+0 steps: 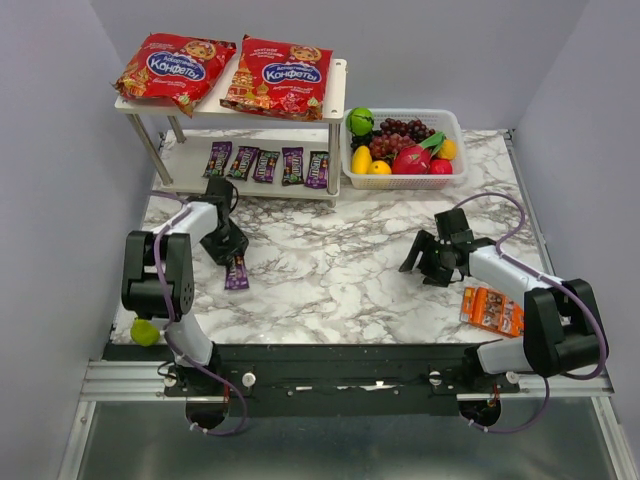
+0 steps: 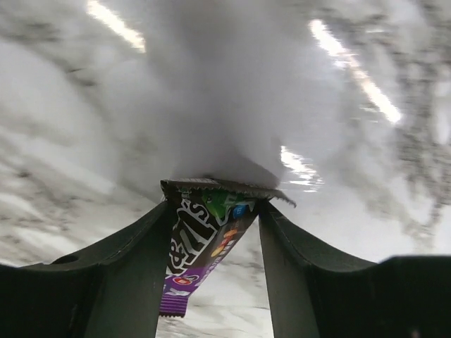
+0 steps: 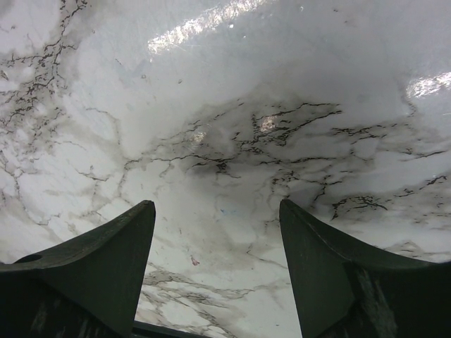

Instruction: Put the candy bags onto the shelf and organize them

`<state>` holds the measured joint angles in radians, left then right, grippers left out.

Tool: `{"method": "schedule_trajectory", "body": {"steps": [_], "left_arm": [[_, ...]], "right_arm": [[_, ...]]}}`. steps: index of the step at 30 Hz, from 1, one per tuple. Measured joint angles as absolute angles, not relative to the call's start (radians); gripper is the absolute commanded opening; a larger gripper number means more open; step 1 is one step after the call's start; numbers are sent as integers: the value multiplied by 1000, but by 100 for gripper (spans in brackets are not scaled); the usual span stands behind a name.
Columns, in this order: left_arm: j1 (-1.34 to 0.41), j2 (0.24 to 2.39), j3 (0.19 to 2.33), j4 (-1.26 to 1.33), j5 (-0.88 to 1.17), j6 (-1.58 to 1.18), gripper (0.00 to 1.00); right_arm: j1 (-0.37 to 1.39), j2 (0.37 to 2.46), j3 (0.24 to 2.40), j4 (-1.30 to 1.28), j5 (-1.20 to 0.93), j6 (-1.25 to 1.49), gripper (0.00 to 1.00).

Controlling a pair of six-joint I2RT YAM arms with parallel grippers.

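Observation:
Two red candy bags [image 1: 175,66] [image 1: 277,76] lie side by side on the top board of the white shelf [image 1: 337,88]. Several dark purple packets [image 1: 267,165] lie in a row on its lower board. My left gripper [image 1: 231,256] is in front of the shelf's left end, part open around one more purple packet [image 1: 237,272]. In the left wrist view this packet [image 2: 204,236] hangs twisted between the fingers of the left gripper [image 2: 215,204], its top edge spanning the tips, over blurred marble. My right gripper [image 1: 422,268] is open and empty over bare marble at the right, and the right wrist view shows it [image 3: 217,211] the same.
A white basket [image 1: 455,122] of fruit stands right of the shelf. An orange packet [image 1: 492,310] lies near my right arm's base. A green ball [image 1: 145,332] sits at the near left table edge. Grey walls close in the left, back and right.

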<state>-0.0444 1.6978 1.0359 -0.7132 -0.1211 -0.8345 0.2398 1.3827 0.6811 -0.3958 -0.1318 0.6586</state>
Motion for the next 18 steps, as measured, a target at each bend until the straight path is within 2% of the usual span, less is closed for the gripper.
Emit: {"method": "schedule_trajectory", "body": {"steps": [4, 8, 14, 18], "left_arm": [[-109, 1797, 1167, -669, -50, -804, 69], [-150, 1848, 1262, -638, -27, -744, 82], [-157, 1806, 1276, -642, -53, -697, 86], [-154, 1718, 1159, -610, -48, -712, 85]], "right_arm": [[240, 1387, 685, -397, -132, 662, 79], [240, 1393, 691, -398, -132, 663, 79], [240, 1402, 699, -402, -133, 663, 79], [240, 1411, 706, -403, -136, 662, 79]]}}
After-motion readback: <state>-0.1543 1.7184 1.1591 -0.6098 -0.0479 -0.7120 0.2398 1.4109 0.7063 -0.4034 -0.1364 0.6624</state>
